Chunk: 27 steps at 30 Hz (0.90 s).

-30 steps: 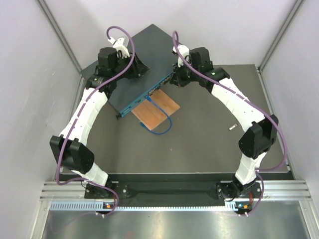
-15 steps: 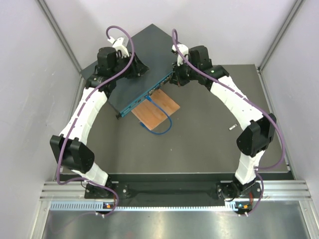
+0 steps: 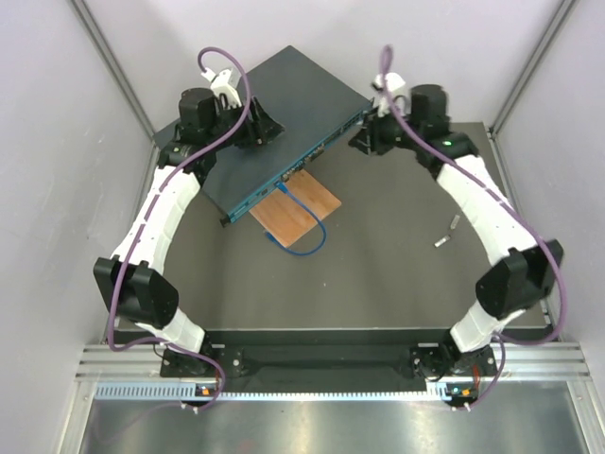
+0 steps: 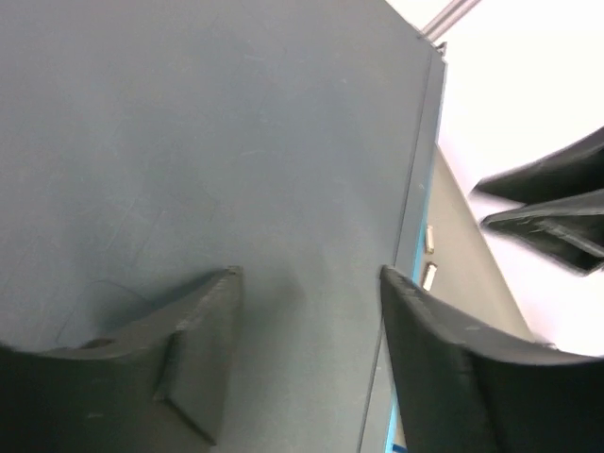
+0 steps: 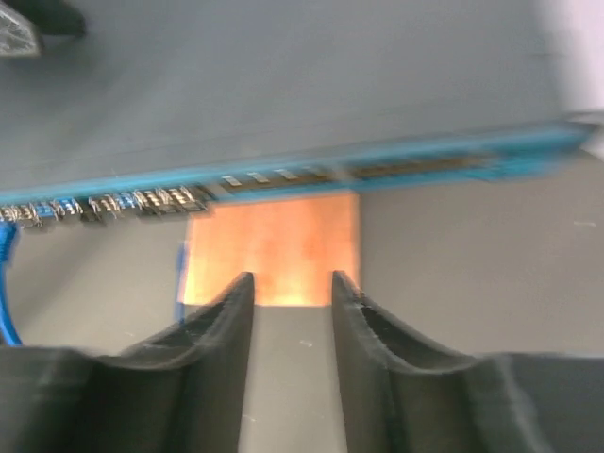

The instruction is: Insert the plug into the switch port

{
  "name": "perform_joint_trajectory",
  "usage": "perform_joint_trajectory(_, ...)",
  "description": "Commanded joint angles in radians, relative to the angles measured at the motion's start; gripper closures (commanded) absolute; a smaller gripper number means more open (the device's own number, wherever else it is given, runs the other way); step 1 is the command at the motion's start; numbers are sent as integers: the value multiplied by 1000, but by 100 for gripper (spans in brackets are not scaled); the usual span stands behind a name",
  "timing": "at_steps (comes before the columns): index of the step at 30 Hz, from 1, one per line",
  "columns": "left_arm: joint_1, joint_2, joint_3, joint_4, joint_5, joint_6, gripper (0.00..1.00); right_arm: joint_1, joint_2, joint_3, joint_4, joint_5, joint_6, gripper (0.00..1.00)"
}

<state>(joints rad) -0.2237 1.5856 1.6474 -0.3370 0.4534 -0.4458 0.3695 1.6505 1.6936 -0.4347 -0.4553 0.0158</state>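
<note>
Left gripper (image 4: 310,283) spread wide, right gripper (image 5: 293,279) narrowly parted, both empty.
Left arm arched to upper left, fingers over the switch (image 3: 284,113) top; right arm bent at upper right, just off its corner. Switch angled across upper centre.

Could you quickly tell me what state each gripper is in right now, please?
Left gripper: open, holding nothing, fingers over the top of the switch.
Right gripper: open, holding nothing, short of the switch.
</note>
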Motion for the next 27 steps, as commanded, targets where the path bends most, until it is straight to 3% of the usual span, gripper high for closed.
perform_joint_trajectory(1,9,-50,18,52,48,25,33,-78,-126,-26,44,-104,-65,59)
perform_joint_trajectory(6,6,-35,74,-22,180,139,15,-248,-233,-112,-152,-184,-213,23)
perform_joint_trajectory(9,-12,-13,115,-129,223,240,11,-357,-247,-118,-373,-195,-446,15)
perform_joint_trajectory(12,-55,-12,129,-218,237,384,11,-454,-236,-126,-584,-158,-674,16)
perform_joint_trajectory(16,-88,-15,115,-263,301,513,12,-511,-218,-213,-714,-45,-962,19)
perform_joint_trajectory(21,-104,16,146,-300,442,538,11,-552,-115,-334,-710,32,-1259,25)
perform_joint_trajectory(27,-181,-32,92,-310,361,665,10,-560,0,-431,-561,112,-1480,30)
